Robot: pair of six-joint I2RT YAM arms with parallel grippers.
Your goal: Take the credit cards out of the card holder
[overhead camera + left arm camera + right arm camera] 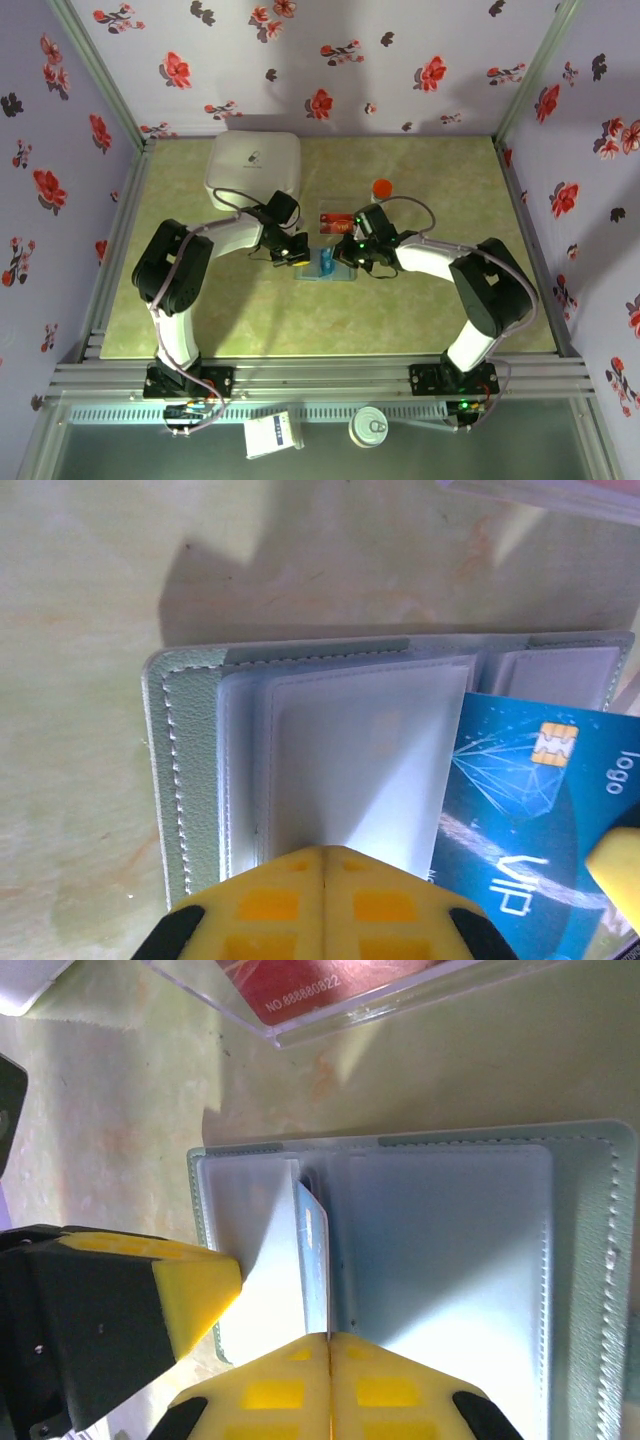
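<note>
1. At mid-bench the card holder (590, 1290) lies open. My left end effector (325, 865) is clamped shut on its edge, and my right end effector (328, 1345) pinches the blue VIP card (520, 820), which is partly out.
2. I'd draw the card straight along its slot while keeping the holder pinned.
3. I see a green marbled bench (200, 310), floral walls (330, 60), and a red card in a clear case (335, 218) just beyond.

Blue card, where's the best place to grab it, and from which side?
Pinch the bare chip end of the blue card, coming from the right in the left wrist view; its other edge sits behind a clear sleeve of the holder.
</note>
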